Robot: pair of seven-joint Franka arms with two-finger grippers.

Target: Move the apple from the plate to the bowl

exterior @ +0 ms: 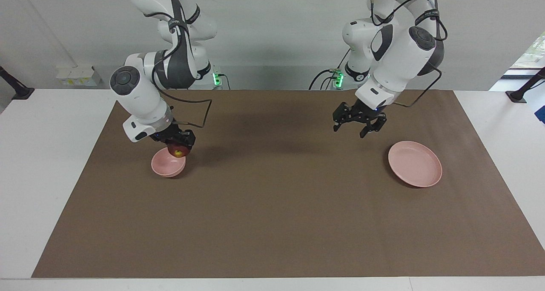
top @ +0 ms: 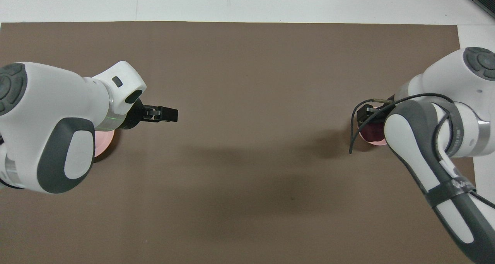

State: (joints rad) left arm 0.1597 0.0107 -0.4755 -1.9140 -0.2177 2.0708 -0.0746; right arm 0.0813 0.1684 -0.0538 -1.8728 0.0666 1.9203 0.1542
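Facing view: right gripper (exterior: pixel 180 147) jaws clamped on the apple (exterior: pixel 178 151), hanging over the bowl (exterior: pixel 168 163) rim at its 1 o'clock. The plate (exterior: pixel 415 163) sits bare at the left arm's end of the counter (exterior: pixel 272 223); left gripper (exterior: pixel 360 123) is moving, jaws spread, at its 10 o'clock.

Overhead view: apple (top: pixel 372 133) between the right jaws at the bowl's rim, so it should go further over the bowl before lowering. Nothing blocks it.

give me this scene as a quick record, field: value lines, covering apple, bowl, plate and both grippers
apple: dark red apple held in the right gripper, just over the bowl
bowl: pale pink bowl on the brown mat, toward the right arm's end of the table
plate: pale pink plate, nothing on it, toward the left arm's end
right gripper: shut on the apple, over the bowl's rim
left gripper: left gripper open, holds nothing, in the air over the mat beside the plate
task state: apple off the plate, not yet released
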